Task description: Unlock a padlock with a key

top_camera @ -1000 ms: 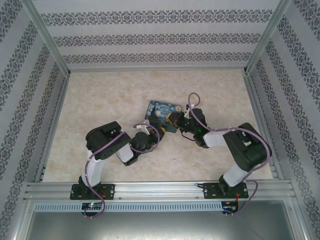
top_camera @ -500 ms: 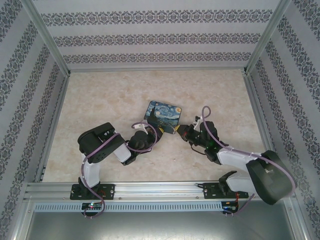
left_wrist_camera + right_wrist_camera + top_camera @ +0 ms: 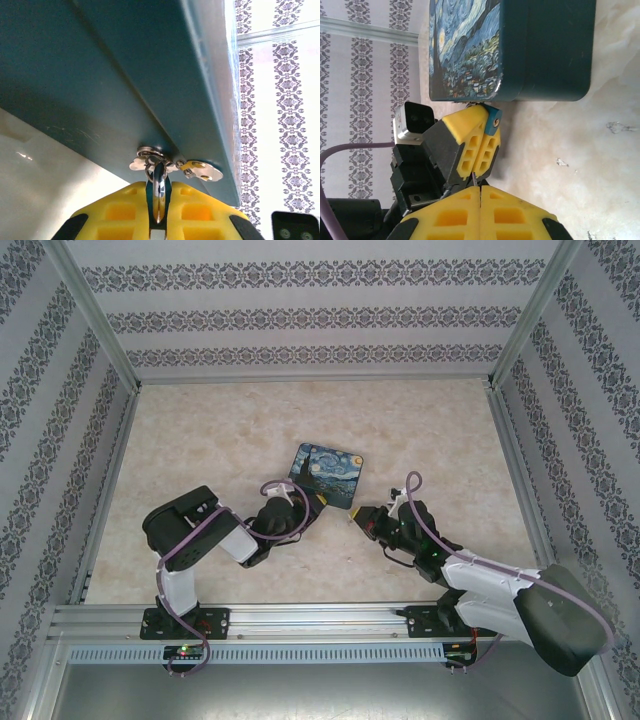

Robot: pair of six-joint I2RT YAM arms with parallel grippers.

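The left hand (image 3: 312, 505) is clenched on the one blue padlock (image 3: 492, 119) at the near edge of the single painted box (image 3: 328, 466), mid-surface (image 3: 200, 440). The padlock's shackle points far into the hasp (image 3: 165, 163). Just to the right, the right hand (image 3: 358, 521) pinches one key (image 3: 475, 178), whose tip is aimed left at the padlock.

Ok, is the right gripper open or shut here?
Shut: the right gripper has its yellow fingers pressed together, a thin dark sliver pinched between them.
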